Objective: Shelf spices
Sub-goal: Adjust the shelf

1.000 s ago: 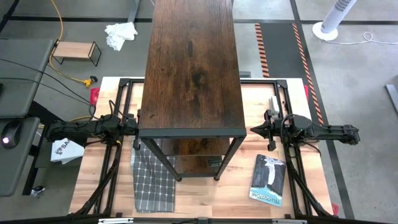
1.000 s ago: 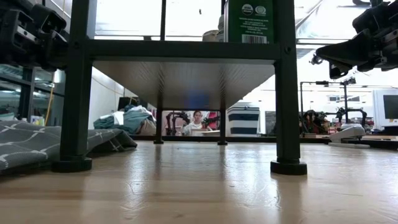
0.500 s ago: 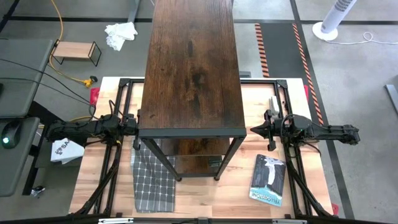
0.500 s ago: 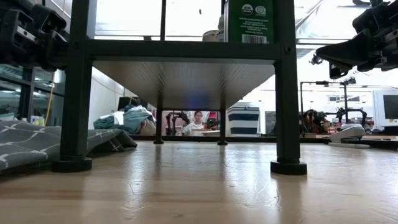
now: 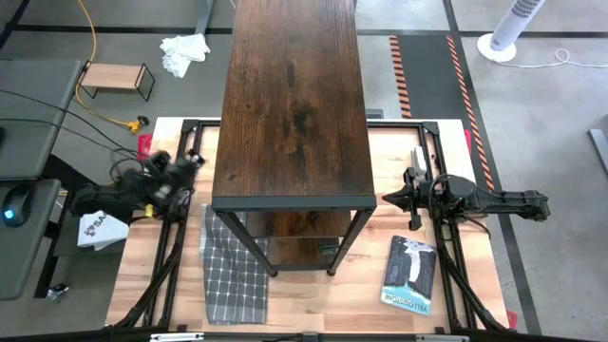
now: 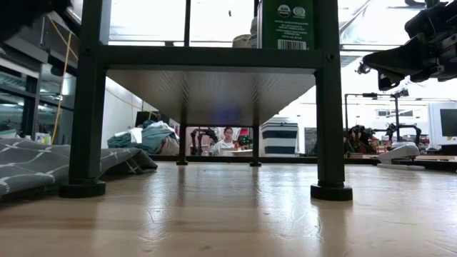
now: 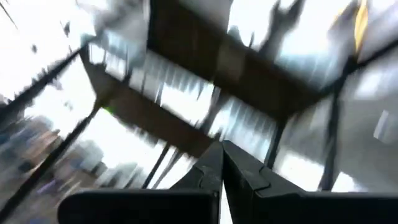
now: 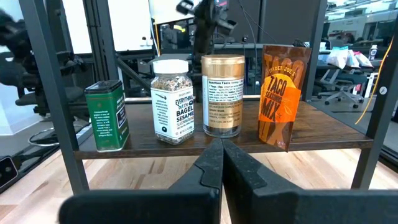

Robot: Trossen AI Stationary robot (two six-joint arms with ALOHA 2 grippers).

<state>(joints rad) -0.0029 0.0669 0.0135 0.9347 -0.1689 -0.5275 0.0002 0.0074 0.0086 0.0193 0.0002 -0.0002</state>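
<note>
high view: the shelf [image 5: 293,100] stands on the wooden surface [image 5: 313,299] with its long axis running from the far edge toward the near edge, its dark top board reaching out past the far edge. the left end effector [image 5: 193,158] sits just off the shelf's left side near the left edge of the surface, angled toward the far side, fingers together and holding nothing. the right end effector [image 5: 388,199] points at the shelf's right side by its near right post, fingers together, empty. a grey checked cloth [image 5: 231,275] lies by the near left leg, partly under the shelf, and a blue-and-white book [image 5: 410,274] lies toward the near right corner.

low view: the shelf's black legs [image 6: 329,107] stand on the surface, with a green tin [image 6: 287,23] upright on the lowest board above. the right end effector [image 6: 378,63] hangs beside the shelf, clear of the surface. the cloth [image 6: 43,168] lies folded at the left leg. a person [image 6: 226,140] sits in the room behind.

left wrist view: blurred; the dark fingers [image 7: 239,171] meet at their tips, shelf framing beyond.

right wrist view: the closed fingers [image 8: 208,168] face the lowest board carrying four spices, all upright in a row along the board's length: a green tin [image 8: 107,116], a white-capped bagel seasoning jar [image 8: 172,101], a gold-lidded jar [image 8: 222,94], and a taco mix pouch [image 8: 283,94] leaning slightly.
</note>
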